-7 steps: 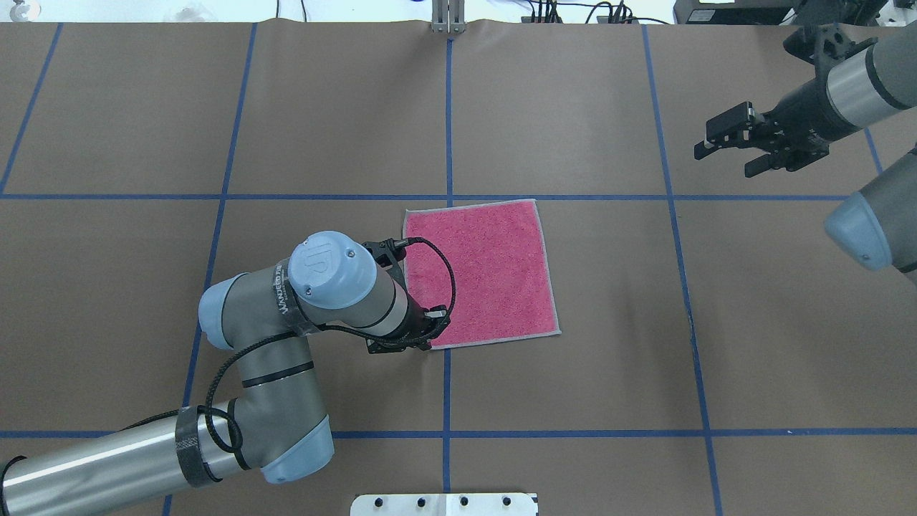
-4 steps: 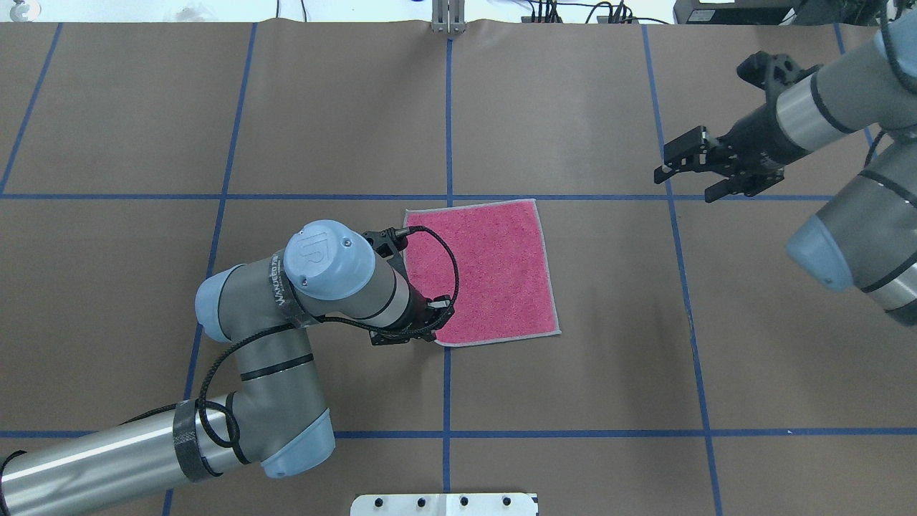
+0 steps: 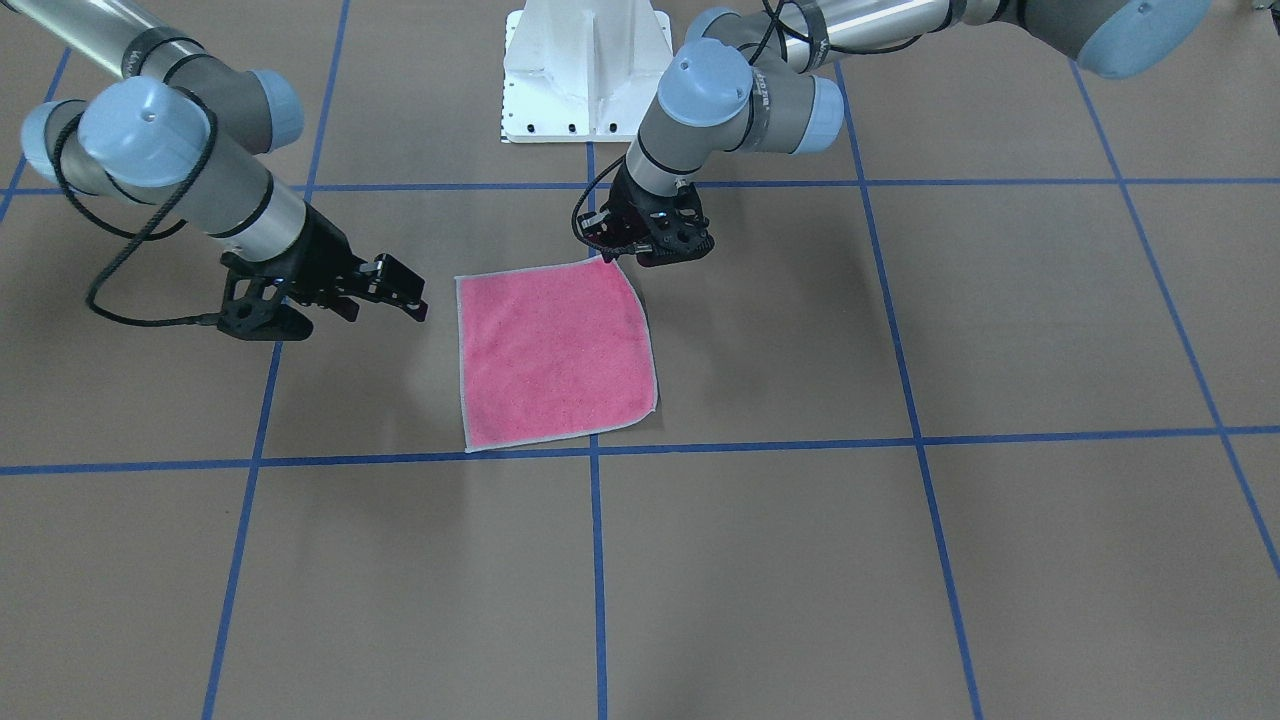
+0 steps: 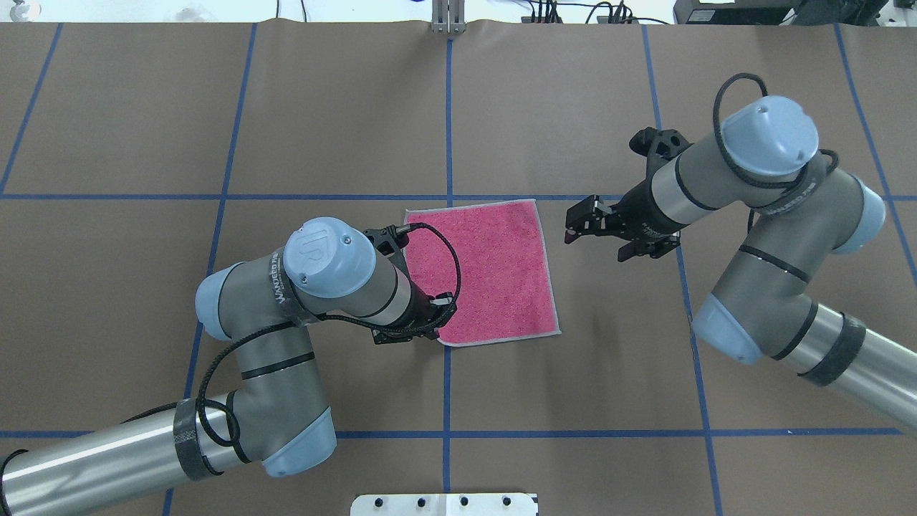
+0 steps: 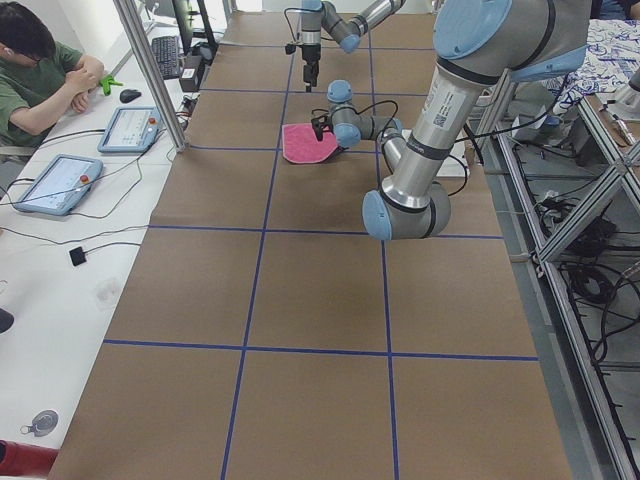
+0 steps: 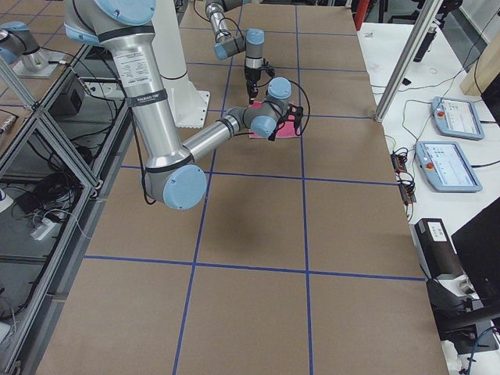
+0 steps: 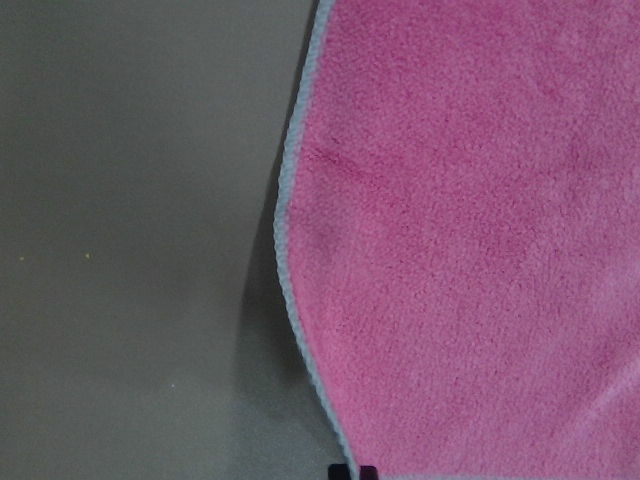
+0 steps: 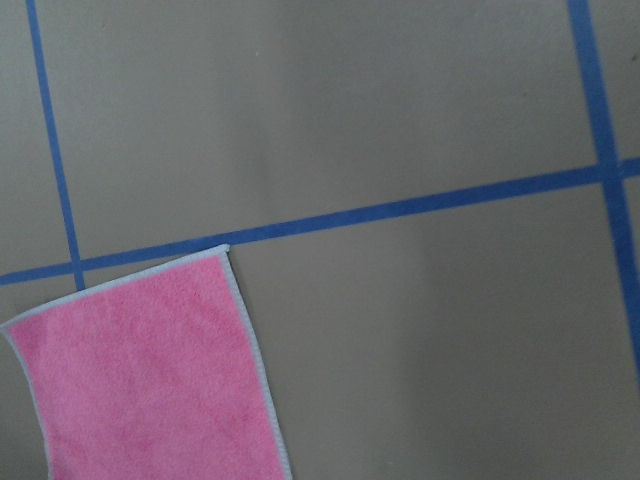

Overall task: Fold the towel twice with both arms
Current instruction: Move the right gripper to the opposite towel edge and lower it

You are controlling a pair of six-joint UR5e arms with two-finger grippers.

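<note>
The towel [image 4: 494,272] lies pink face up in the middle of the table, also in the front view [image 3: 555,350]. My left gripper [image 3: 612,255] is down at the towel's corner nearest my base on my left. It looks shut on that corner, which is slightly raised. In the left wrist view the towel [image 7: 480,250] edge casts a shadow. In the overhead view the left gripper shows beyond my left wrist. My right gripper [image 4: 572,226] is open and empty, just off the towel's right edge near its far right corner [image 8: 225,250]; it also shows in the front view [image 3: 418,298].
The white pedestal base [image 3: 585,70] stands at the table's near edge behind the towel. Blue tape lines [image 4: 448,129] grid the brown table. A metal post [image 4: 448,18] stands at the far edge. A seated person [image 5: 40,70] and tablets are beside the table.
My right arm has swung in from the far right and its open gripper now hangs beside the towel's right edge. My left arm has shifted slightly at the towel's near-left corner.
</note>
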